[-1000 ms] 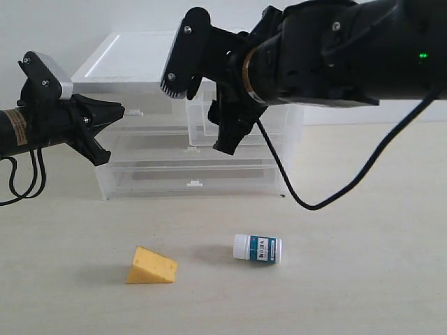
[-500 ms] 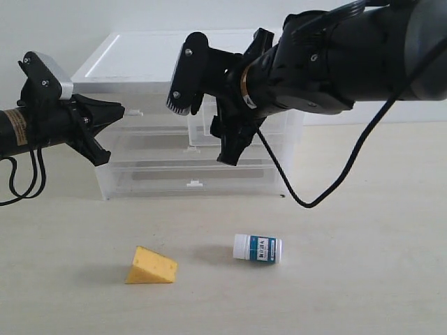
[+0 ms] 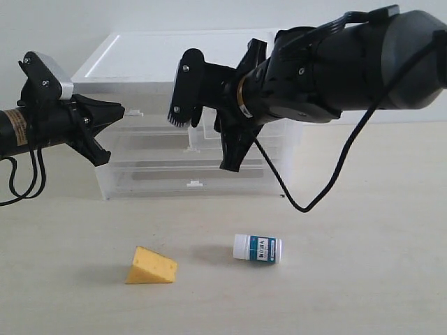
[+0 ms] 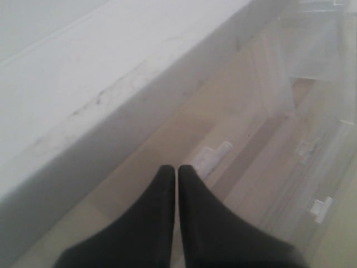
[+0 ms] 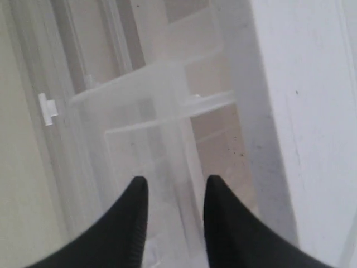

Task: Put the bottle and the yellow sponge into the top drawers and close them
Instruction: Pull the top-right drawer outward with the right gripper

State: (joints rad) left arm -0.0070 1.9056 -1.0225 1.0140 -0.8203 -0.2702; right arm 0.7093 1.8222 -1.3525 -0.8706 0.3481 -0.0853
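Narrowing R gripper, jaws still apart; L gripper stays shut, unmoved.

Nothing can be read with certainty in any of the views. The bottle lies on its side and carries a label. The label has teal bands around a white field. Small dark marks sit in that field, arranged like a short line of print, but they are too small to resolve into letters or numbers. The left arm has a tan sticker wrapped around its black tube, close to the edge of the exterior view. Dark print runs across the sticker, too small and blurred to read. Neither wrist view shows any lettering.
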